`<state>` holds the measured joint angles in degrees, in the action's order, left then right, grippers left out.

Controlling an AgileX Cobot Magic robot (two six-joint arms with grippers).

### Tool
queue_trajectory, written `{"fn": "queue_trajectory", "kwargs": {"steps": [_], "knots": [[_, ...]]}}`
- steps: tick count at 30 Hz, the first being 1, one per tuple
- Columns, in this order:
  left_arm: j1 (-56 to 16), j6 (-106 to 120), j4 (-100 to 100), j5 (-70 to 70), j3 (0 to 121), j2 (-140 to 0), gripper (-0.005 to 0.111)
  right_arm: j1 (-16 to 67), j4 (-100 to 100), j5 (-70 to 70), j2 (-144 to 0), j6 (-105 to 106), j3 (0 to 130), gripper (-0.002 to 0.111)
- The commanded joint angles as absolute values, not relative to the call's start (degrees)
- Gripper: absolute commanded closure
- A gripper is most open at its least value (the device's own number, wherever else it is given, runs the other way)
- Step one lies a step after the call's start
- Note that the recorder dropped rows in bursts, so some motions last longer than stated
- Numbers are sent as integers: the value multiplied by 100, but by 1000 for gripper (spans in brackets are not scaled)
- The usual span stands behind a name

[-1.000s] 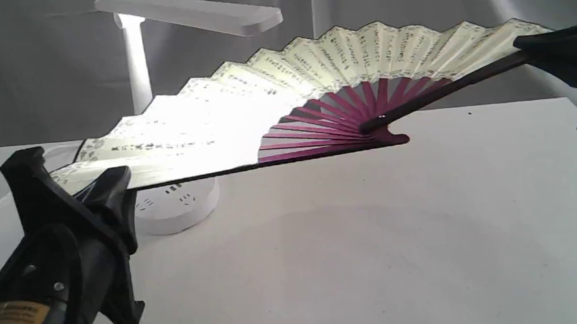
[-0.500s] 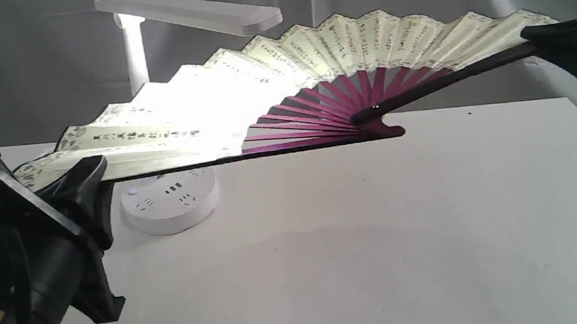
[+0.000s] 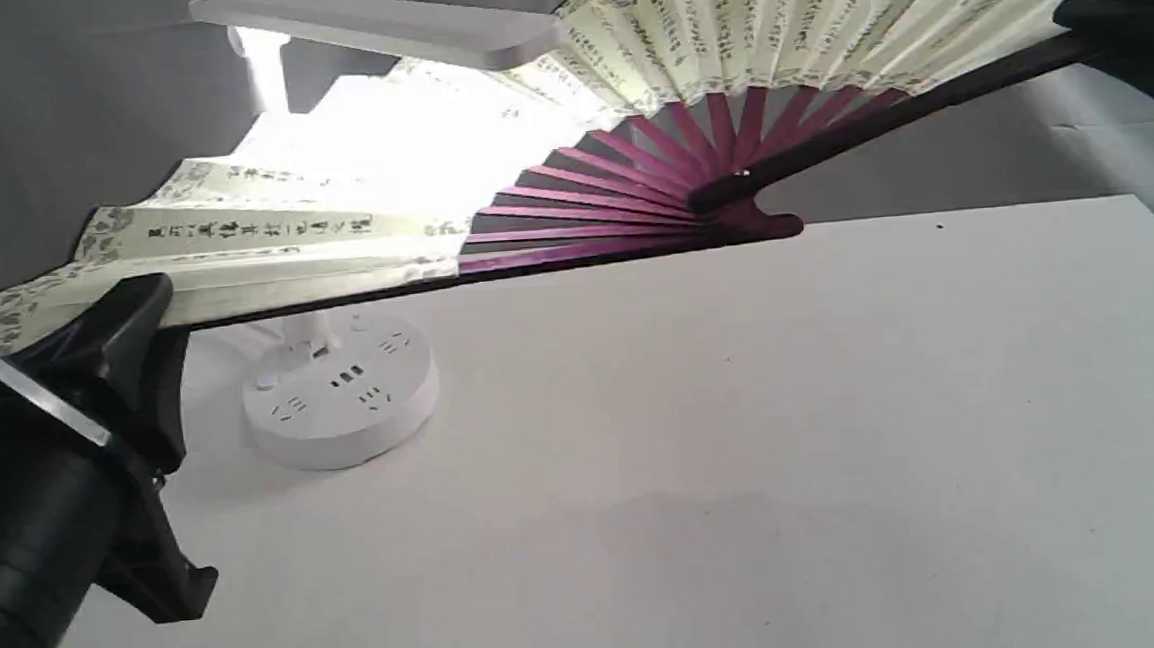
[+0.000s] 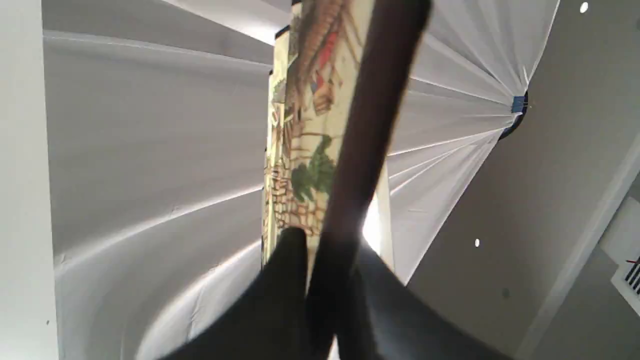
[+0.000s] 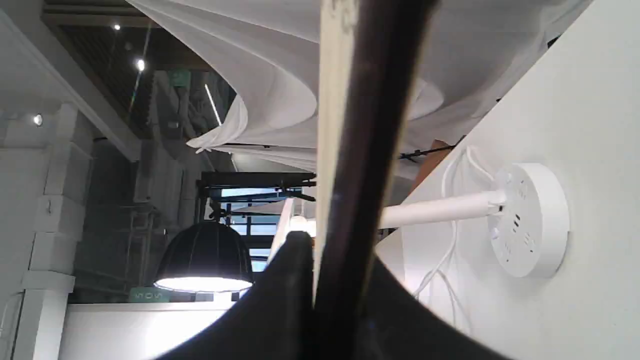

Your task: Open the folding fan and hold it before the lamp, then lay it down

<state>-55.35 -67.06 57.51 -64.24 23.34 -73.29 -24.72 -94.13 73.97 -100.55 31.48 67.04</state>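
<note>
The folding fan (image 3: 720, 35) is spread wide in the air, cream leaf with black writing, maroon ribs meeting at the pivot (image 3: 744, 189) above the table. My left gripper (image 3: 131, 316) is shut on its left end guard at the lower left. My right gripper (image 3: 1105, 26) is shut on the right guard at the upper right edge. The white lamp (image 3: 341, 389) stands behind the fan's left half; its flat head (image 3: 378, 21) shows in front of the paper's top edge. Each wrist view shows a dark guard (image 4: 360, 150) (image 5: 365, 150) clamped between black fingers.
The white table (image 3: 745, 454) stretches under the fan. A grey curtain (image 3: 75, 144) hangs behind. The lamp's white cord (image 5: 452, 270) trails beside its round base (image 5: 530, 220). A black pendant shade (image 5: 205, 260) shows in the right wrist view.
Both grippers have lifted the open fan and tilted it more upright. Its top edge now reaches the lamp head's height, and the lamp's base has come into full view below it.
</note>
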Motion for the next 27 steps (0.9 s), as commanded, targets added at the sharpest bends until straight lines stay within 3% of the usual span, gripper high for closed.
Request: {"fn": "queue_trajectory", "kwargs": {"steps": [1,27], "knots": [[-5486,-6848,6106,-6996,2336,-7076,107,-2568,-9186,6996,-10032,3421,6678,108],[-5486,-6717,6223,-6996,2336,-7018,107,-2452,-9122,6996,-10032,3421,6678,108]]}}
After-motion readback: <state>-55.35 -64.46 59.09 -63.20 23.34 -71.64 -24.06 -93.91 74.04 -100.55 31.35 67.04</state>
